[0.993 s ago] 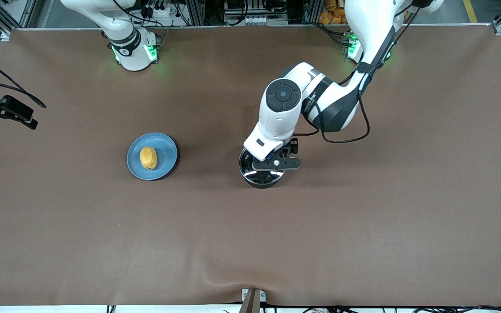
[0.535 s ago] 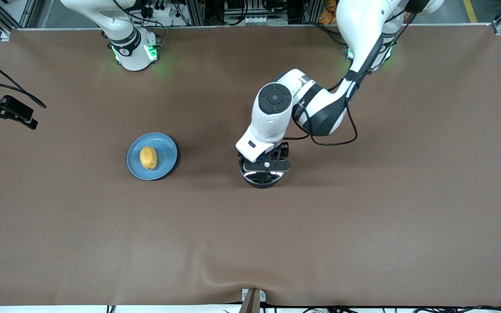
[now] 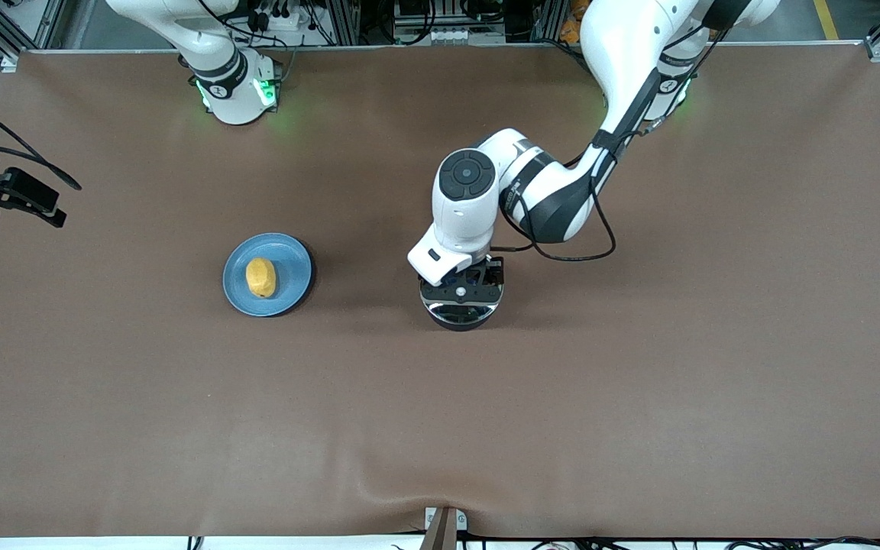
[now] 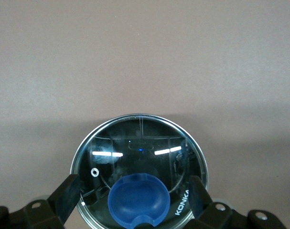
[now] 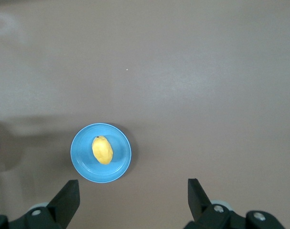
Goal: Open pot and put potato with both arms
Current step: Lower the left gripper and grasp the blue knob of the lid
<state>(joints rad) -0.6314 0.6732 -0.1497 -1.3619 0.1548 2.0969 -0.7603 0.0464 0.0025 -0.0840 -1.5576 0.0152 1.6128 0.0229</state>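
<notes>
The pot (image 3: 459,315) stands mid-table, a black saucepan under a clear glass lid (image 4: 140,143) with a blue knob (image 4: 139,198). Its handle is hidden under the left arm. My left gripper (image 3: 461,292) is directly over the lid and open. In the left wrist view (image 4: 134,198) its fingers (image 4: 68,195) stand wide on either side of the knob, apart from it. The potato (image 3: 260,276) lies on a blue plate (image 3: 287,260) toward the right arm's end. My right gripper (image 5: 133,200) is open, empty and high above the table, with the potato (image 5: 102,150) below it.
The blue plate (image 5: 121,164) lies beside the pot, about two plate widths away. A black device with cables (image 3: 8,197) sticks in over the table's edge at the right arm's end. The brown cloth has a wrinkle at the edge nearest the camera (image 3: 440,496).
My left gripper has moved toward the right arm's end and now sits centred over the pot's lid. The potato, plate and right arm have not moved.
</notes>
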